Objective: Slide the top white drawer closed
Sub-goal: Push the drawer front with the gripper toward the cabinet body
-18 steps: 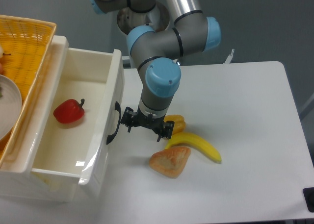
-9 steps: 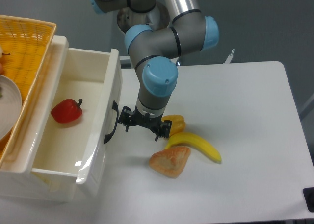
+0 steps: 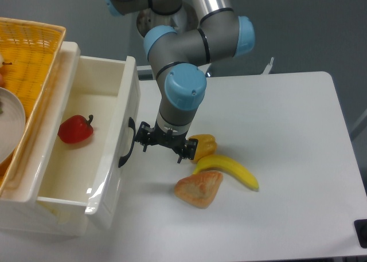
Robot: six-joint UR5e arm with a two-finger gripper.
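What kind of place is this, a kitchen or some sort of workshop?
Probably a robot lab set up as a mock kitchen. A grey-and-blue robot arm works at a plain white table with what look like toy foods: a banana, a red pepper in the top white drawer.

You have one fixed camera, high off the desk's (image 3: pixel 298 136) near edge, looking steeply down at close range toward its far edge.

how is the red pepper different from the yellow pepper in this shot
The red pepper lies inside the open top white drawer; the yellow pepper sits on the table against the banana. The red one shows whole, while the gripper partly hides the yellow one. Both look glossy.
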